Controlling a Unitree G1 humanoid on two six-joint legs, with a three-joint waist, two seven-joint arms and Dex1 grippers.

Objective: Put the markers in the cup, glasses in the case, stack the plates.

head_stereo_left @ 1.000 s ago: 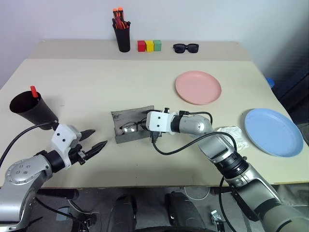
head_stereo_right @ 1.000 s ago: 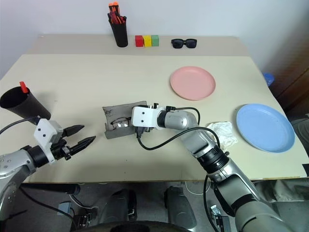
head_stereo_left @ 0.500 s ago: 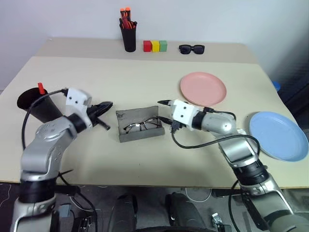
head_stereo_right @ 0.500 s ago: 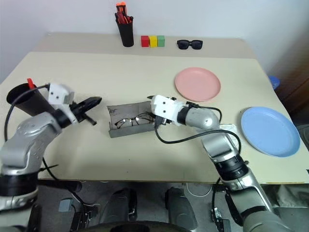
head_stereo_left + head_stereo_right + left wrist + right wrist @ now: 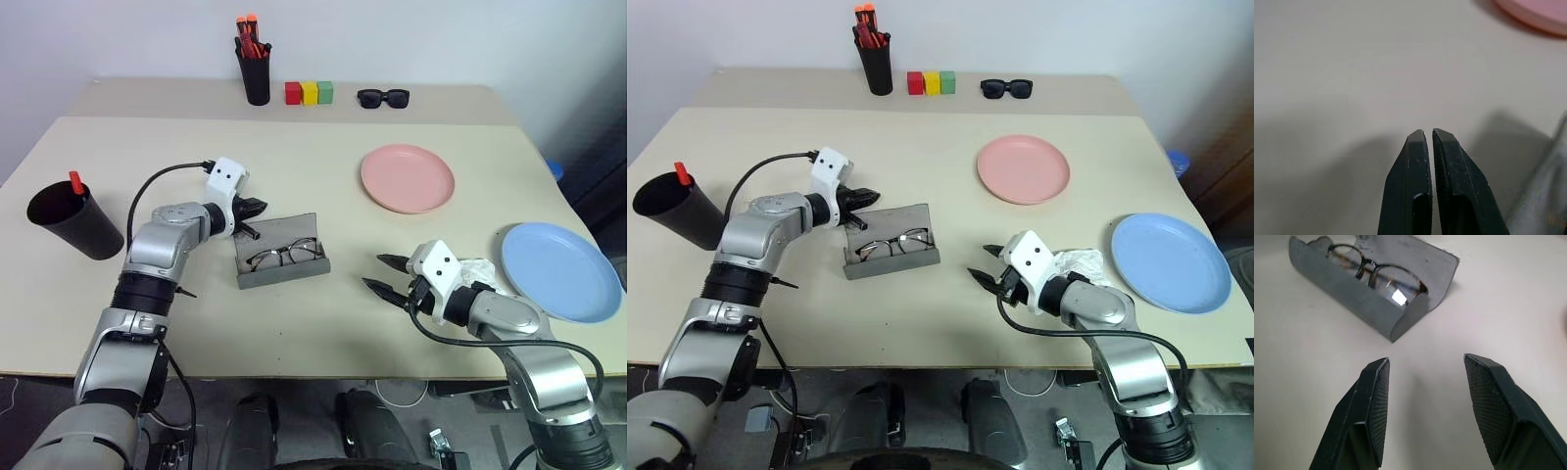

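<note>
Glasses [image 5: 284, 256] lie in open case [image 5: 282, 274]; left claw [image 5: 257, 209], pressed together, just behind its lid, should push it shut; right claw [image 5: 382, 273] spread, apart.

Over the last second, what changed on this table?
The right gripper pulled back from the case, empty and open, leaving the glasses inside. The left gripper closed and swung from the table's near edge up to the case's far left corner. Both plates, pink and blue, and the cup stayed put.
</note>
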